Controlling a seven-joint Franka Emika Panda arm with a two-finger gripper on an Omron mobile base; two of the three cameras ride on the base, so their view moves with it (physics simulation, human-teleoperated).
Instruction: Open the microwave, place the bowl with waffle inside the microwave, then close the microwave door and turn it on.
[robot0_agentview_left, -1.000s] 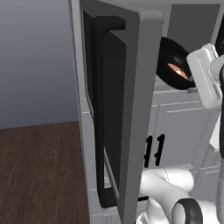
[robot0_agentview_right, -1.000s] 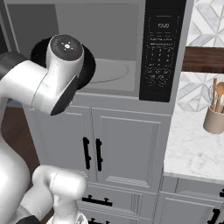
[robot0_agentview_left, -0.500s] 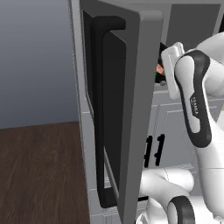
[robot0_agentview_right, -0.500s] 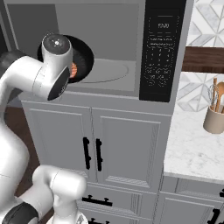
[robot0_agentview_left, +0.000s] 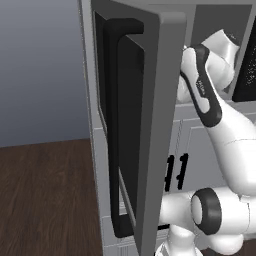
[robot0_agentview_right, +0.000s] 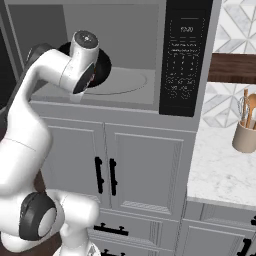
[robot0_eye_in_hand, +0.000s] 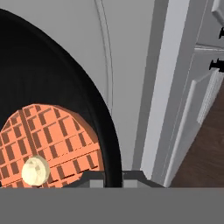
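The microwave (robot0_agentview_right: 150, 30) stands open, its grey cavity and round turntable (robot0_agentview_right: 122, 82) exposed. The microwave door (robot0_agentview_left: 150, 125) is swung wide, its black bar handle (robot0_agentview_left: 120, 130) facing the left base camera. A black bowl (robot0_agentview_right: 104, 64) sits at the left of the cavity, partly behind my hand. Up close, the bowl (robot0_eye_in_hand: 57, 78) holds an orange waffle (robot0_eye_in_hand: 57, 140) with a pat of butter (robot0_eye_in_hand: 36, 170). My gripper (robot0_eye_in_hand: 111, 178) is shut on the bowl's rim. I cannot tell whether the bowl rests on the turntable.
The black control panel (robot0_agentview_right: 184, 55) is right of the cavity. Grey cabinet doors with black handles (robot0_agentview_right: 105, 175) lie below. A marble counter (robot0_agentview_right: 225, 170) with a utensil holder (robot0_agentview_right: 245, 135) is at the right. The open door blocks the left side.
My arm has moved the bowl a little deeper into the left part of the cavity. The door has stayed open.
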